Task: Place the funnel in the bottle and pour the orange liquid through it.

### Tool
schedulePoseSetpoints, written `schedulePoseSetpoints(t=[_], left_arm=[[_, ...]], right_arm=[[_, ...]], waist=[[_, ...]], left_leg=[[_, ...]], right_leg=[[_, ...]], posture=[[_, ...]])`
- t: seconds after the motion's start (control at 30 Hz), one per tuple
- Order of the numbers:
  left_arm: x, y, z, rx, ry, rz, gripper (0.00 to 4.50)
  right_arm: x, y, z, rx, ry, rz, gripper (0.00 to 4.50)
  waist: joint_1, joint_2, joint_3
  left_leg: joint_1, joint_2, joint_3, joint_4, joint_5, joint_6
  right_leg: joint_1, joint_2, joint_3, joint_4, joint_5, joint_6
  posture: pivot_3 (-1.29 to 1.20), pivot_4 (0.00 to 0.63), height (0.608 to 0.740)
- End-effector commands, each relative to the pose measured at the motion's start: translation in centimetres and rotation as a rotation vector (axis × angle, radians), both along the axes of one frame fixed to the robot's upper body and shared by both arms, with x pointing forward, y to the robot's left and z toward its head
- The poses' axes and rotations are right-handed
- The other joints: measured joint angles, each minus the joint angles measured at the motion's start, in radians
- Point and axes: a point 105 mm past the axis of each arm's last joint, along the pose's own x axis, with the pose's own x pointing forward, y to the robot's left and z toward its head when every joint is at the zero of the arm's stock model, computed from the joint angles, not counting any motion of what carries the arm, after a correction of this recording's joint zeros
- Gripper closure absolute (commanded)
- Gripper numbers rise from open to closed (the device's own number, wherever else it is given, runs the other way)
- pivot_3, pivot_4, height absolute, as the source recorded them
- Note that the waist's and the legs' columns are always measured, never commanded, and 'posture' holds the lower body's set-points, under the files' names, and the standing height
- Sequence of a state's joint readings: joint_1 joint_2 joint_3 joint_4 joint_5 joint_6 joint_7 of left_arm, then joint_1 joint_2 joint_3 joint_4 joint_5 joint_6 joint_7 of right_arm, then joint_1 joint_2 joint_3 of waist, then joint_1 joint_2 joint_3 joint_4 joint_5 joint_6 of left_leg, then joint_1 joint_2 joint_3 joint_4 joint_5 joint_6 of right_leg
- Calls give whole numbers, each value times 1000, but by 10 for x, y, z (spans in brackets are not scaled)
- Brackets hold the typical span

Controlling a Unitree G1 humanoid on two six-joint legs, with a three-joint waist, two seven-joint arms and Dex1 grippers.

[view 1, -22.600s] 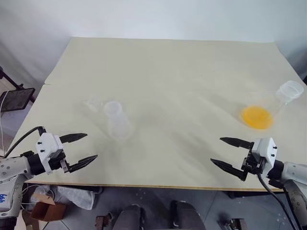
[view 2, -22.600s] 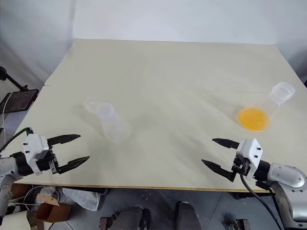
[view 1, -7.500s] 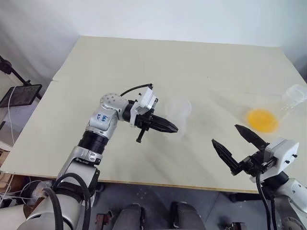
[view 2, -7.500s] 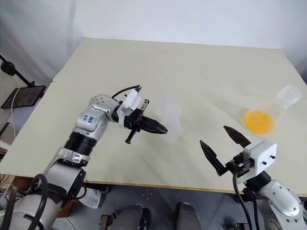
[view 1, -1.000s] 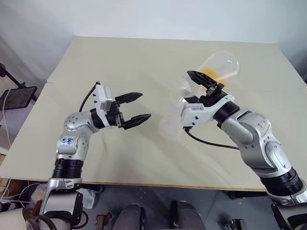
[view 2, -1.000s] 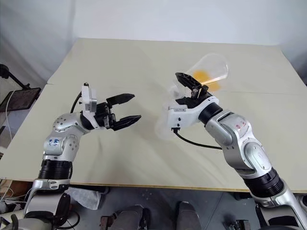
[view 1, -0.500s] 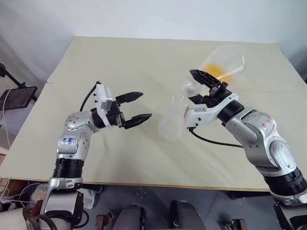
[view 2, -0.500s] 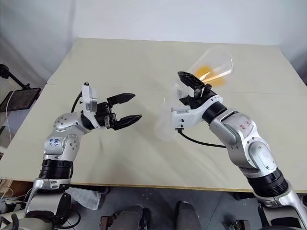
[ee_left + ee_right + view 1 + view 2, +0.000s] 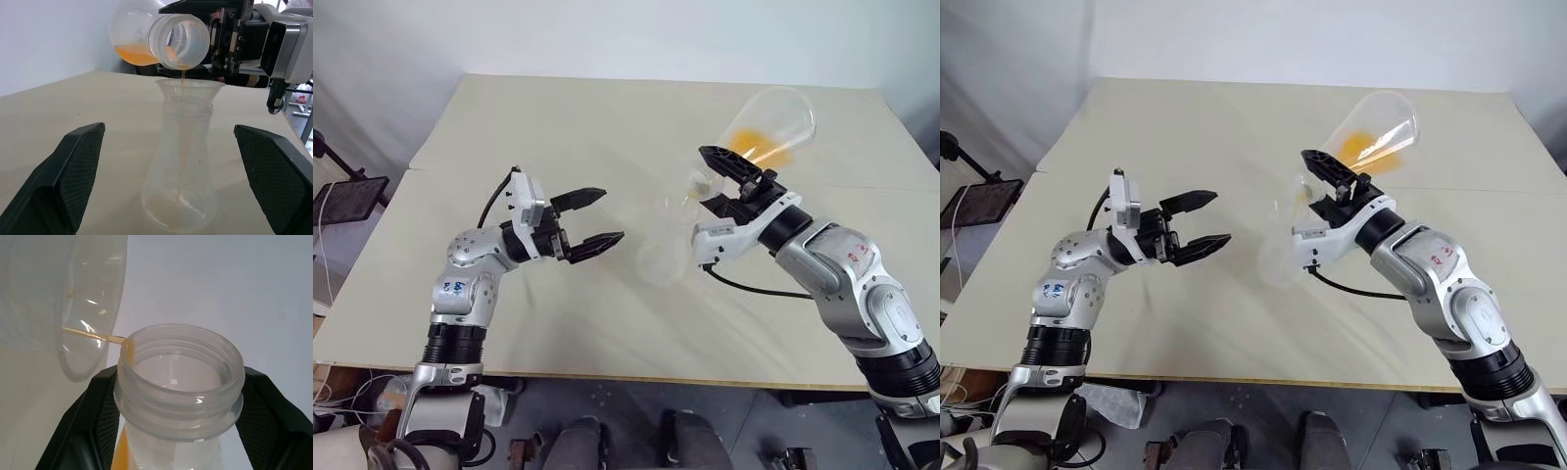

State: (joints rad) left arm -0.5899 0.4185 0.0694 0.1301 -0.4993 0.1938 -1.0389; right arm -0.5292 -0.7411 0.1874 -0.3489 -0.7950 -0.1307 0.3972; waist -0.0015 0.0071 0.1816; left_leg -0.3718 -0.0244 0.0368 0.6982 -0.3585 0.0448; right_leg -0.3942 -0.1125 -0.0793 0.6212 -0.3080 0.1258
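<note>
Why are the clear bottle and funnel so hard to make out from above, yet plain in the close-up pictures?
In the left eye view, the bottle is colourless on a pale table, almost without contrast. In the left wrist view, low and near, its outline, the funnel and the thin orange liquid stream show crisply. In the right wrist view, the flask mouth looms large, with small glints.

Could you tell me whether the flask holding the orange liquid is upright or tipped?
Tipped: the right pincer holds the flask mouth-down, orange liquid streaming into the funnel.
</note>
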Motion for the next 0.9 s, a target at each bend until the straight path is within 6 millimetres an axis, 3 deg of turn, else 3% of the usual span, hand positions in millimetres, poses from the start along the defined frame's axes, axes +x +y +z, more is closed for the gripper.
schedulePoseSetpoints(t=[0.03, 0.9], left_arm=[[-3, -3, 14, -6, -64, -11, 0], [-3, -3, 16, -10, -70, -10, 0]], right_arm=[[-5, -4, 16, 11, -80, -4, 1680], [-1, -6, 22, -27, -145, -12, 1680]], waist=[[0, 0, 0], [0, 0, 0]], left_leg=[[0, 0, 0, 0, 0, 0], [0, 0, 0, 0, 0, 0]], right_leg=[[0, 0, 0, 0, 0, 0], [0, 0, 0, 0, 0, 0]], posture=[[0, 150, 740], [0, 150, 740]])
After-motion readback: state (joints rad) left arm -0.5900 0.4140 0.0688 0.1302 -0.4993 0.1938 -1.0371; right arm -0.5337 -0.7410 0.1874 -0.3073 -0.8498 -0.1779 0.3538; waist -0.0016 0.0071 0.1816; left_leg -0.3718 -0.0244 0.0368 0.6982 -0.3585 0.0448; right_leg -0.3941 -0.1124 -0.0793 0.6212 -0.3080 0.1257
